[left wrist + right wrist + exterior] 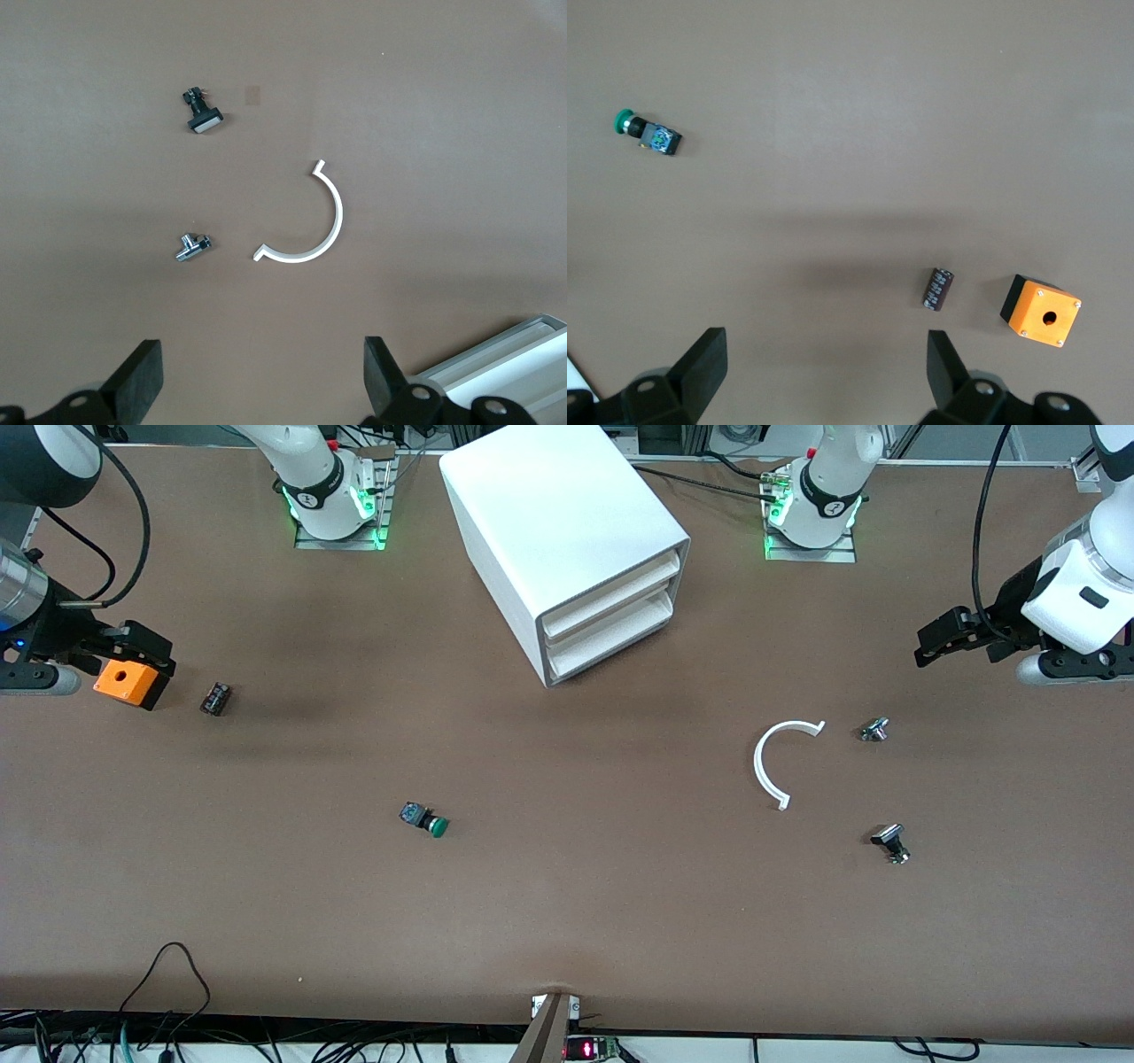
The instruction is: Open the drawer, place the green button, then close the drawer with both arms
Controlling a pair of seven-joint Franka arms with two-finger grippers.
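While both arms hang high at the table's ends, nothing of the task looks begun. Left gripper (941, 640): spread wide, empty, up in the air over bare table at the left arm's end; its wrist view shows both fingers (142, 376) well apart with nothing between. Below it lie a white C-shaped ring (310, 221) and two small metal parts (191, 247) (202, 113), well apart from each other.

Right gripper (133, 646): also spread wide and empty, over the right arm's end of the table. Under it sit an orange box (1042, 311) with a hole and, just beside it, a small black cylinder (938, 289).

Button (424, 819): lies on its side on open table, nearer the front camera than the cabinet (567, 540), somewhat toward the right arm's end, well apart from everything else. Green cap points one way, blue block the other.

Drawer (611, 645): lowest of the cabinet's stack, seemingly shut or nearly so, front facing obliquely toward the left arm's end.

Handling, as judged:
- Button likely light, rigid; round cap may roll or slip, so pinch across the squarer black body or blue block, not the cap.
- Drawer is thin plastic, probably light and free-sliding; the cabinet may skid when pulled. Hook the front lip, and one arm may need to steady the cabinet.
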